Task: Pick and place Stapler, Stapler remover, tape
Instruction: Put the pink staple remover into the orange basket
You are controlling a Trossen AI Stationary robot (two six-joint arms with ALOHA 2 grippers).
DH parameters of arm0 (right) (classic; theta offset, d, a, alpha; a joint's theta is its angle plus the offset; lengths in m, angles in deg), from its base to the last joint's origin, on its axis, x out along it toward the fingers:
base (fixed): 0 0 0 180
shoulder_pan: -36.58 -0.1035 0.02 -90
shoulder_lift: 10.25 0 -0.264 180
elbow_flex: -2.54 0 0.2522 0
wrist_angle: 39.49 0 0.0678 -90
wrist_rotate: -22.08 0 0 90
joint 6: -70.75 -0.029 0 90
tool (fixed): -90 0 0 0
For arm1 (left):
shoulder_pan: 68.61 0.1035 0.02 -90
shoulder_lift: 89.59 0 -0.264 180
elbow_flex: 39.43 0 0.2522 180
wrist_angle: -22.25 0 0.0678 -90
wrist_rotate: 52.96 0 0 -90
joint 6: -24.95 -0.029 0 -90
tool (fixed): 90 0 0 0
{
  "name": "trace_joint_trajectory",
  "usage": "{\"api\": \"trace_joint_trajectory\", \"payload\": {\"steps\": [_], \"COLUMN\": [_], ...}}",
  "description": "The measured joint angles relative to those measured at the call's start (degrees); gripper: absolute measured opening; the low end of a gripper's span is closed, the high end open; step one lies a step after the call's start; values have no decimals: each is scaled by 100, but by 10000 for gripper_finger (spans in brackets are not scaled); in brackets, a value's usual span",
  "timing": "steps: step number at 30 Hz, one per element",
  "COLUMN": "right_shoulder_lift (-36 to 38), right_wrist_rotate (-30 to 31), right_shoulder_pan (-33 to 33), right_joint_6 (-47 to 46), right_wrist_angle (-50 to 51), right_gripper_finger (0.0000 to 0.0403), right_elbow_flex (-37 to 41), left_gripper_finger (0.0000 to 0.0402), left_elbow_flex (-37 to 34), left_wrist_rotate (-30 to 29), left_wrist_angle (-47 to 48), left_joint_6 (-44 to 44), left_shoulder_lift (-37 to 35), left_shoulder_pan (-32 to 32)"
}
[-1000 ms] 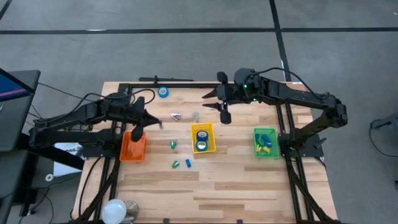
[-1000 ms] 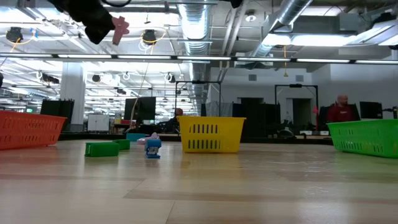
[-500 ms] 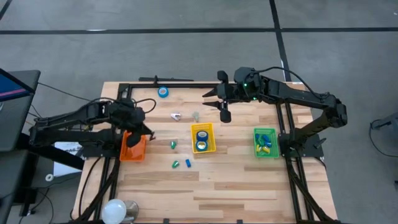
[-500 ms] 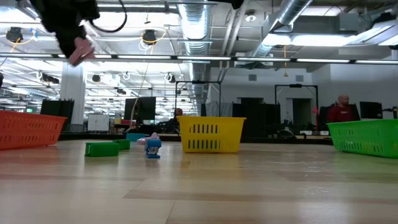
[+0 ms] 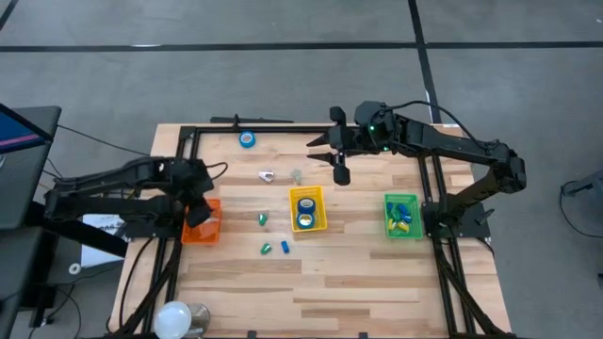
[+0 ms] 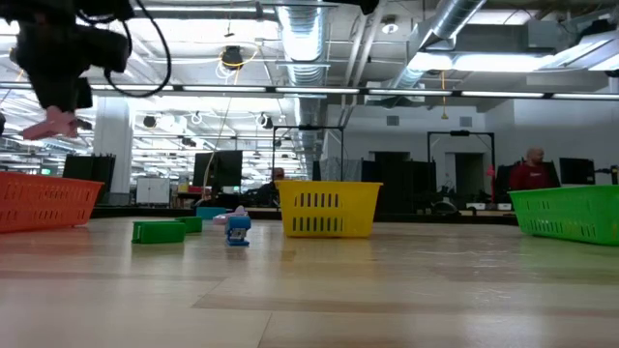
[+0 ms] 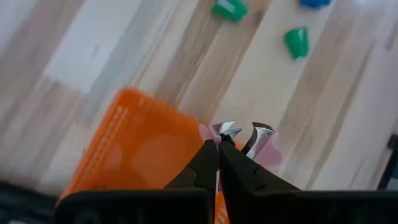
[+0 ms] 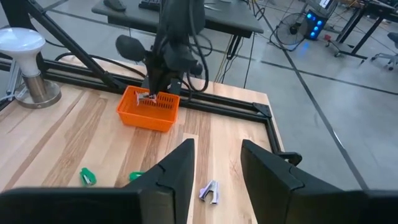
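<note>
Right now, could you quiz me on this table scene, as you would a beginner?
1. True or false: the left gripper is shut on a pink staple remover above the orange basket.
2. Which basket holds rolls of blue tape? A) the orange basket B) the yellow basket C) the green basket
3. Fill in: the right gripper hangs with its fingers apart and holds ____.

Key: 1 true; 2 B; 3 nothing.
</note>
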Motion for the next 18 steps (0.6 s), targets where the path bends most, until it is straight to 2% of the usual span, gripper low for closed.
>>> {"api": "trace_joint_trajectory", "payload": {"steps": [7,18], "right_shoulder_lift": [0,0], "right_wrist_rotate": [0,0], "right_shoulder_pan": [0,-2], "right_joint_6": [0,0], "right_wrist_angle": [0,0], "right_gripper_finger": [123,123], "right_elbow_flex": [0,0], "left_gripper_finger": [3,3], "left_elbow_flex": [-375,-390], "left_wrist_rotate": [0,2], "left_wrist_angle": [106,35], "left_joint_6": [105,103], "left_shoulder_lift": [7,105], "left_shoulder_pan": [0,0]}}
